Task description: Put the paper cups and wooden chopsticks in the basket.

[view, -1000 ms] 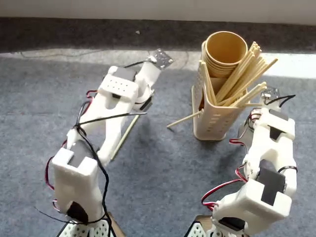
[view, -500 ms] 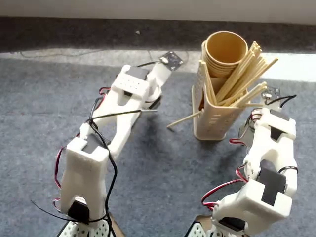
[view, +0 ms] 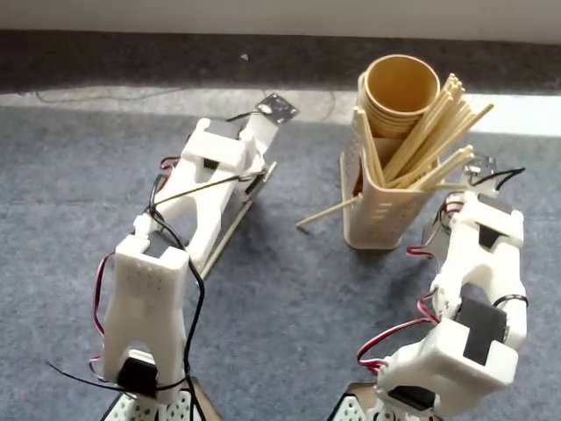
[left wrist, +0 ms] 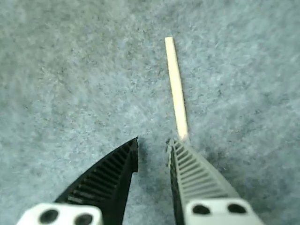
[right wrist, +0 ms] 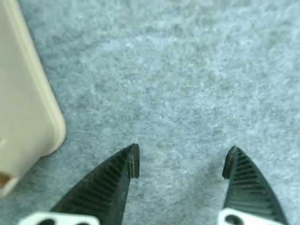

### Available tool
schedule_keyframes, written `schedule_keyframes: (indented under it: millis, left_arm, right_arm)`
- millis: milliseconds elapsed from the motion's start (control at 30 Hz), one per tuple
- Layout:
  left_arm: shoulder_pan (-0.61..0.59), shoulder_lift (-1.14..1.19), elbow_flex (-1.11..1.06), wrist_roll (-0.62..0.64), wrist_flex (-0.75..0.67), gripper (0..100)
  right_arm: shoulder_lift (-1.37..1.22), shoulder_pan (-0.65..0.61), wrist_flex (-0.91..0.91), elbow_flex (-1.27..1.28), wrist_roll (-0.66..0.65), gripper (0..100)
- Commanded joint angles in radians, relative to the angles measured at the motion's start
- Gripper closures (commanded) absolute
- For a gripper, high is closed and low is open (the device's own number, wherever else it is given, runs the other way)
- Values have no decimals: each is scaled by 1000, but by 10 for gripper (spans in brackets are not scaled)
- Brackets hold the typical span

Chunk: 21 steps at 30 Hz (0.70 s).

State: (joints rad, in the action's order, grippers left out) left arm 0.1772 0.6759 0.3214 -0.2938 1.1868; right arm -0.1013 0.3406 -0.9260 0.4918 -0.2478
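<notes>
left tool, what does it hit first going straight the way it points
The left tool likely meets the grey mat, one fingertip landing on the wooden chopstick near its end; depth unclear.

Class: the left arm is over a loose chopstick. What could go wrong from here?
1. The chopstick lies off-centre beneath the open left pincer, so closing may nudge it aside rather than grip it.
2. The basket is crowded, and one stick pokes out its side; adding another could dislodge some.

Smooth matt wood chopstick [left wrist: 176, 84], rough felted cloth [left wrist: 70, 70]
</notes>
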Motion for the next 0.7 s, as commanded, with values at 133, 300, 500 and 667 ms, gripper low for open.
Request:
schedule_keyframes:
  millis: [133, 300, 500, 667]
  left_arm:
    - [-12, 51, 102, -3, 48, 864]
    - [-25, 12, 323, 80, 187, 857]
    - [-10, 47, 484, 149, 338, 784]
    - [4, 142, 486, 152, 331, 790]
  right_arm:
    - [22, -7, -2, -5, 8, 710]
    - [22, -7, -2, -5, 8, 710]
    - [22, -8, -4, -7, 8, 710]
    - [22, -8, -4, -5, 8, 710]
